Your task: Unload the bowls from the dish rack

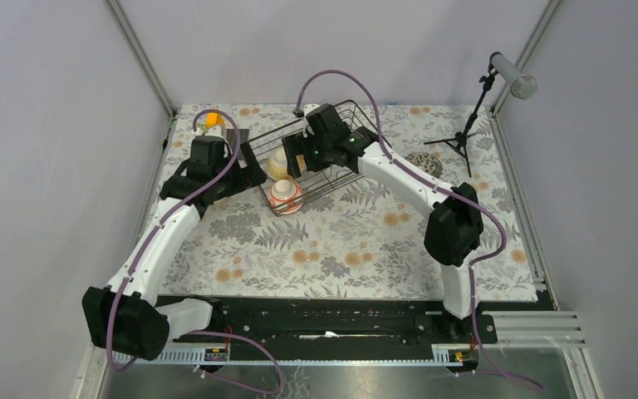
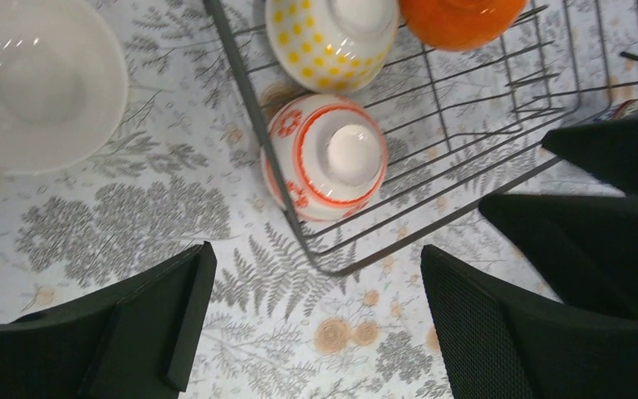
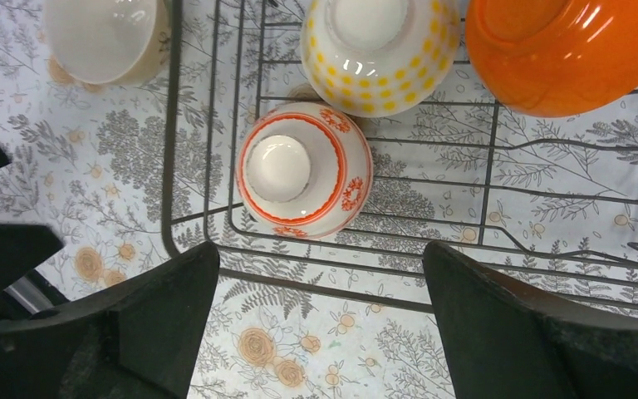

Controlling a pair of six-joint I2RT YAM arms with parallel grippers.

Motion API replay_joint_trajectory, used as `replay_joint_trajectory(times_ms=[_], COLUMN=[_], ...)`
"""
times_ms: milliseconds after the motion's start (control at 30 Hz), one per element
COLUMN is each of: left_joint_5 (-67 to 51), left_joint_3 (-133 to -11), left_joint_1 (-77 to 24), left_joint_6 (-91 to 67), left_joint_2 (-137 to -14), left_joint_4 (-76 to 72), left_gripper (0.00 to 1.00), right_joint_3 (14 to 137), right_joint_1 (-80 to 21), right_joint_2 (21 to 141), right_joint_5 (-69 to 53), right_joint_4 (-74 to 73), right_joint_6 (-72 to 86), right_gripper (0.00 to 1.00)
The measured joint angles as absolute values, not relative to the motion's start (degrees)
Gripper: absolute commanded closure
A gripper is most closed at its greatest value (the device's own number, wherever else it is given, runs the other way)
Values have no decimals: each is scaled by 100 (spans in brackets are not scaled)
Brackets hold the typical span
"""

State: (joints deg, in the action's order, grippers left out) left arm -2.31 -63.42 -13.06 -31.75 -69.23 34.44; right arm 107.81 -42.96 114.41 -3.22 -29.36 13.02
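The red bowl (image 3: pixel 303 170) is lying upside down in the near corner of the rack (image 3: pixel 170 125), straight ahead of the right pincer (image 3: pixel 320 324), whose fingers are standing apart. The left pincer (image 2: pixel 316 324), also spread, is hovering just outside that corner
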Motion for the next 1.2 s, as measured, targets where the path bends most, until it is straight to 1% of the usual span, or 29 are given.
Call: replay_joint_trajectory(times_ms=[233, 300, 400, 633, 700, 833, 967, 1033, 1133, 1200], left_joint_5=[19, 58, 80, -86, -110, -150, -176, -176, -176, -180], left_joint_3=[-5935, -5909, -5909, -5883, -5870, -5867, -5867, -5867, -5867, -5867], left_joint_1=[-1306, -1306, -1306, -1306, -1306, -1306, -1306, -1306, -1306, -1306], left_joint_6=[-3009, -2995, -2991, -3024, -3022, -3022, -3000, -2995, -2982, -2976], left_joint_2=[-6449, -6449, -6545, -6698, -6692, -6687, -6687, -6687, -6687, -6687], left_joint_4=[3721, 3763, 3787, 3885, 3916, 3922, 3938, 3942, 3979, 4018], left_gripper=[1, 1, 1, 1, 1, 1, 1, 1, 1, 1], right_joint_3=[10877, 10897, 11115, 11559, 11631, 11642, 11642, 11664, 11705, 11705], right_joint_1=[-4226, -4226, -4226, -4226, -4226, -4226, -4228, -4228, -4226, -4226], right_joint_2=[11981, 12182, 12486, 12881, 12962, 13072, 13155, 13155, 13152, 13152], right_joint_5=[-421, -478, -580, -869, -908, -851, -652, -386, 64, 156], right_joint_4=[-3004, -3059, -3203, -3271, -3269, -3275, -3273, -3282, -3282, -3269], right_joint_6=[1330, 1350, 1374, 1402, 1426, 1481, 1531, 1525, 1479, 1431], right_gripper=[1, 5, 8, 10, 13, 22, 26, 26, 18, 15])
